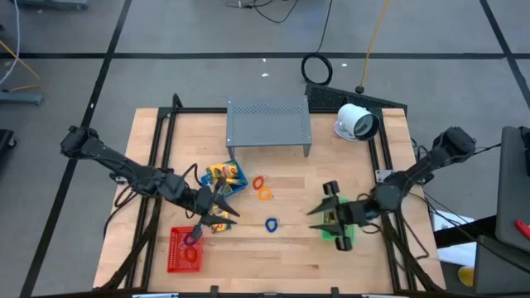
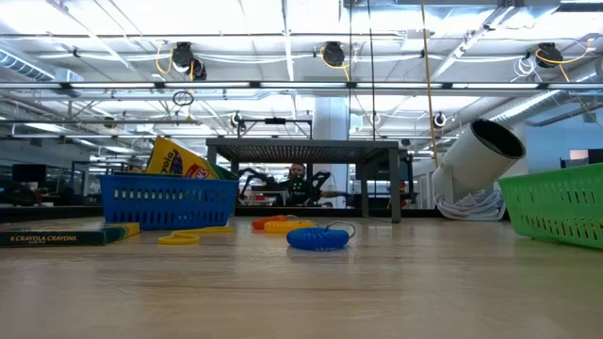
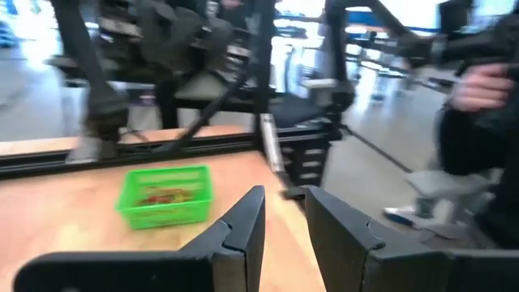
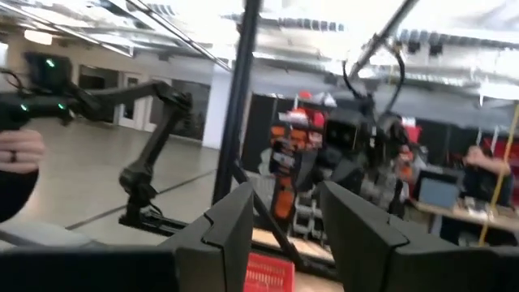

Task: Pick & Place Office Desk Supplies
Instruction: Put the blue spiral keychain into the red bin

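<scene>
Red basket [image 1: 184, 249] just beside left gripper [image 1: 201, 227], fingers slightly parted, empty.

The high view looks straight down on the whole desk [image 1: 273, 252] from well above, both arms inside its edges; the low view sits at desk-top level, close to a blue rubber-band loop [image 2: 317, 238], and faces across the boards into the room behind; both views share the grey perforated stand [image 1: 268, 122], the white round device [image 1: 356, 122] and the blue basket [image 2: 168, 201]; the left wrist view looks forward past its own dark fingers [image 3: 243, 235] across the desk to the green basket [image 3: 165, 195], which the high and low views also hold; the right wrist view looks level past its fingers [image 4: 231, 231] to the red basket [image 4: 268, 272] and the room beyond.
</scene>
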Controlling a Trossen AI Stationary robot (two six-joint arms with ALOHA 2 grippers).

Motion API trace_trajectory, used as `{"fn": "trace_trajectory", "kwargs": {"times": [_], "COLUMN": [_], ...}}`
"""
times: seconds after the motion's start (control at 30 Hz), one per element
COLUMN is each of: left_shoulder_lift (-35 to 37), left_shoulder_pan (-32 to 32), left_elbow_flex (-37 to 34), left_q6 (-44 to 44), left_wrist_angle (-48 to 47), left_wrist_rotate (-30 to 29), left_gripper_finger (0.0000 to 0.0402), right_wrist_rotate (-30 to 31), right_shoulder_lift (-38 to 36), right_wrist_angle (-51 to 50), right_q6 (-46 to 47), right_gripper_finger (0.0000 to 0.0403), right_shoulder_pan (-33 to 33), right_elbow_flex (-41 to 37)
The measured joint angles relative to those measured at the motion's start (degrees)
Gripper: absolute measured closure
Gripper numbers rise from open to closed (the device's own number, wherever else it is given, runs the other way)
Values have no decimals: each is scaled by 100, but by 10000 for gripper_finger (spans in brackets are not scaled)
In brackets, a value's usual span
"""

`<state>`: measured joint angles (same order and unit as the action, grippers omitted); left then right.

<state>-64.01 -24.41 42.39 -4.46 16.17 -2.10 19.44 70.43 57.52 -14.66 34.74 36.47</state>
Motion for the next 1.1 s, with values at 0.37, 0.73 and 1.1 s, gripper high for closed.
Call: {"fn": "trace_trajectory", "kwargs": {"times": [0.37,0.73,1.1], "left_shoulder_lift": [1282,2109,2324], "left_shoulder_pan": [-30,715,1244], "left_elbow_flex": [-131,-616,-629], "left_q6": [798,937,843], "left_wrist_angle": [-700,-993,-1512], "left_wrist_rotate": [-573,-742,-696], "left_gripper_finger": [300,300,300], "right_wrist_rotate": [114,-387,-1961], "right_shoulder_lift": [741,1008,1158], "right_wrist_angle": [-2463,-5134,-6078], "right_q6": [338,1319,2018], "right_gripper_finger": [268,268,268], "right_shoulder_pan": [-588,-1602,-2442], "right_elbow_flex": [1544,2544,2599]}}
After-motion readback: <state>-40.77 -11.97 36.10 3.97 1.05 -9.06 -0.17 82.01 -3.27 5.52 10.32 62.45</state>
